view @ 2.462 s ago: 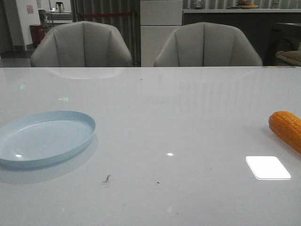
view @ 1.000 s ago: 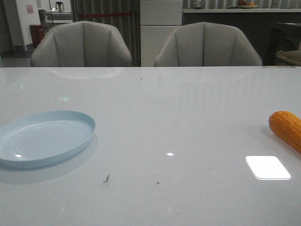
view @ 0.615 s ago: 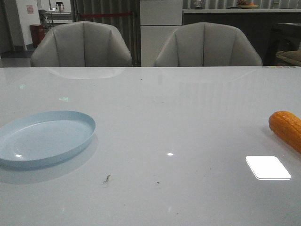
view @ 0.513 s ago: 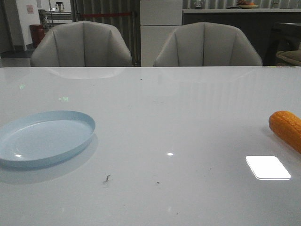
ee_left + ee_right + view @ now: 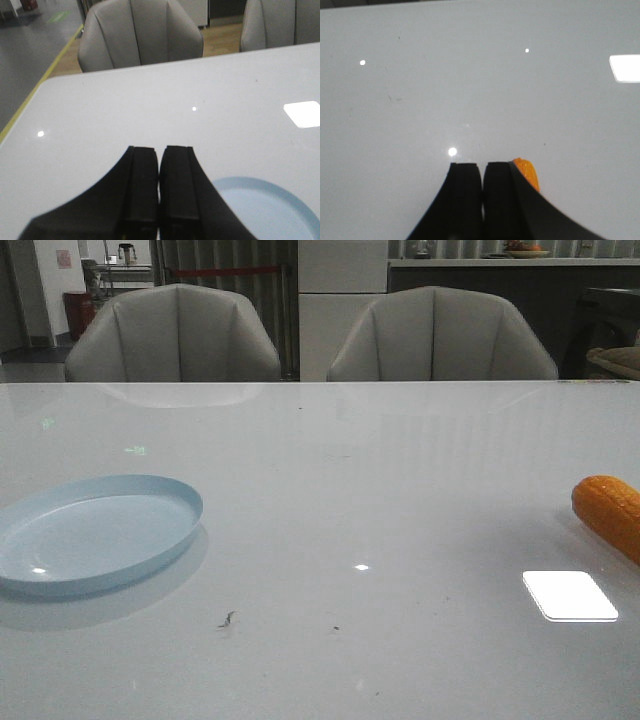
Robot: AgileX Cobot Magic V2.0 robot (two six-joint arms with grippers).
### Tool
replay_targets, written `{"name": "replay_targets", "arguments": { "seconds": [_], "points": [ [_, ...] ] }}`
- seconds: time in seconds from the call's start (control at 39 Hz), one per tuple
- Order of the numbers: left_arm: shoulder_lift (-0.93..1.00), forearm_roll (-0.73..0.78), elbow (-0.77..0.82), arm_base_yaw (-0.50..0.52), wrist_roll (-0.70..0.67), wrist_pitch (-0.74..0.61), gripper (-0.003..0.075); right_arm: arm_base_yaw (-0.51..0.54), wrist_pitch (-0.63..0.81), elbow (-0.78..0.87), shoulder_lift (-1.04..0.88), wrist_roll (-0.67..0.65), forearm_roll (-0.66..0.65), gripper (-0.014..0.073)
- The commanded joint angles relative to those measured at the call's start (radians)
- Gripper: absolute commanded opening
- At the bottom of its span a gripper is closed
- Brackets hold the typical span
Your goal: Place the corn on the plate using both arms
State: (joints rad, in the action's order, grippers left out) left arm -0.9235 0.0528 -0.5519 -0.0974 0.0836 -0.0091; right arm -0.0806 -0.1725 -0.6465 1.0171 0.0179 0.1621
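Observation:
The orange corn (image 5: pixel 610 514) lies on the white table at the far right of the front view, partly cut off by the frame edge. The pale blue plate (image 5: pixel 92 532) sits at the left and holds nothing. Neither gripper shows in the front view. In the left wrist view my left gripper (image 5: pixel 159 149) is shut and empty above the table, with part of the plate (image 5: pixel 265 210) beside its fingers. In the right wrist view my right gripper (image 5: pixel 482 165) is shut and empty, and the tip of the corn (image 5: pixel 527 173) peeks out behind one finger.
Two grey chairs (image 5: pixel 175 335) stand behind the table's far edge. A bright light patch (image 5: pixel 569 595) reflects on the table near the corn. A few small dark specks (image 5: pixel 227 619) lie in front of the plate.

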Motion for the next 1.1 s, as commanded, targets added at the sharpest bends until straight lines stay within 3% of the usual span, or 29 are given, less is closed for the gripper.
{"name": "replay_targets", "arguments": {
  "seconds": [0.0, 0.1, 0.26, 0.44, 0.82, 1.08],
  "points": [
    [-0.02, -0.041, -0.035, 0.001, -0.003, -0.045, 0.0191, 0.002, 0.025, -0.036, 0.021, -0.001, 0.002, 0.0295],
    [-0.053, -0.092, -0.035, 0.001, -0.003, -0.059, 0.0302, 0.002, 0.005, -0.036, 0.053, -0.001, 0.002, 0.0426],
    [-0.107, -0.113, -0.035, 0.001, -0.005, -0.097, 0.0439, 0.002, 0.008, -0.036, 0.084, -0.001, 0.002, 0.0447],
    [-0.19, -0.152, -0.079, 0.001, -0.005, -0.025, 0.0442, 0.002, 0.007, -0.036, 0.095, -0.001, 0.002, 0.0447],
    [-0.527, -0.143, -0.477, 0.001, -0.003, 0.433, 0.0442, 0.002, 0.007, -0.036, 0.095, -0.001, 0.002, 0.0447],
    [-0.729, -0.143, -0.643, 0.001, -0.003, 0.598, 0.044, 0.002, 0.007, -0.036, 0.095, -0.001, 0.002, 0.0447]
  ]
}}
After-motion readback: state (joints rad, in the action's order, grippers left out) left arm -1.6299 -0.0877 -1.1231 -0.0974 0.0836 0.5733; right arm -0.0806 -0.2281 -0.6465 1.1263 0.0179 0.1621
